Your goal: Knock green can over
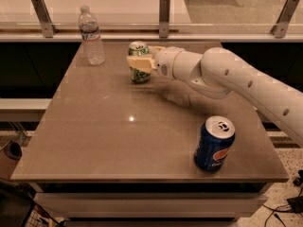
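Note:
The green can (139, 72) stands upright on the table at the back middle, its silver top showing. My gripper (142, 60) reaches in from the right and is shut on the can: one pale finger (136, 63) lies across its front and the other sits behind its upper right side. The white arm (227, 77) stretches from the right edge across the table to it.
A blue Pepsi can (214, 144) stands upright near the front right corner. A clear water bottle (91, 35) stands at the back left. The brown table (109, 136) ends at a railing with metal posts (164, 15) behind it.

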`<state>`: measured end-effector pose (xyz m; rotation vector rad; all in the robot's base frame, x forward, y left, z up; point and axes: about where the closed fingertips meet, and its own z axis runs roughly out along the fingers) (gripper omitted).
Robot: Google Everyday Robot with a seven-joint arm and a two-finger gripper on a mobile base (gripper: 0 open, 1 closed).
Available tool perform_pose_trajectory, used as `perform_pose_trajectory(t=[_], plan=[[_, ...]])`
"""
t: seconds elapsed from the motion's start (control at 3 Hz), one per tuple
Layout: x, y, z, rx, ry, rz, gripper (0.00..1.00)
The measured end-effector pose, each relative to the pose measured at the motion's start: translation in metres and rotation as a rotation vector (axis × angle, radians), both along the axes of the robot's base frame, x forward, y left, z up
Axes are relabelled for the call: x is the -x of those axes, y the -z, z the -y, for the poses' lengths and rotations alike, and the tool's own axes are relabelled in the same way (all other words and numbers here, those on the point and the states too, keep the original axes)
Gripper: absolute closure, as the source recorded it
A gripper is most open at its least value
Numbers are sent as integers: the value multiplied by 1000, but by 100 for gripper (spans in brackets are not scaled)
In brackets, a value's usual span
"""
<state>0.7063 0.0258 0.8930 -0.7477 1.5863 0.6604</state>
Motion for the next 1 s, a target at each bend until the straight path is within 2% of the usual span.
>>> perform_pose_trajectory(t=[0.67, 1.0], plan=[[1, 9, 24, 92, 11, -82, 100], [7, 8, 41, 142, 44, -106, 100]])
